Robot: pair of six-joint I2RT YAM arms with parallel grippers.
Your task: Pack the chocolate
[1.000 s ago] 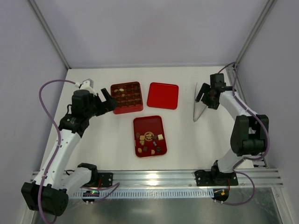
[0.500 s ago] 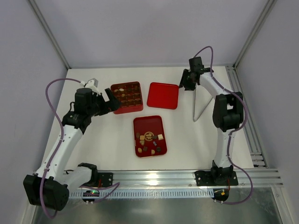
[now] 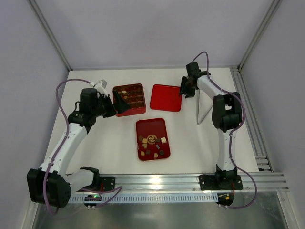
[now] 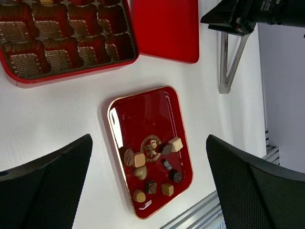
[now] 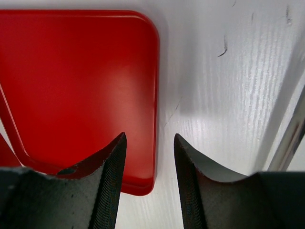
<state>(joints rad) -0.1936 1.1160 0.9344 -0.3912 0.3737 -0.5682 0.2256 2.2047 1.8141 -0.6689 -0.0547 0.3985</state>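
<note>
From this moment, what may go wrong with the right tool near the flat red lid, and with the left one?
1. The right tool stands open across the thin edge of the lid, which lies flat on the table; closing may only push it toward the box.
2. The metal frame stands close to that tool and might be knocked.
3. The left tool hangs open by the box; a low move may shift it.

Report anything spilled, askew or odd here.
Nothing is spilled or damaged. The chocolates lie loose and jumbled at one end of the small red tray, which sits slightly askew. The flat lid lies beside the compartmented box, off it.
</note>
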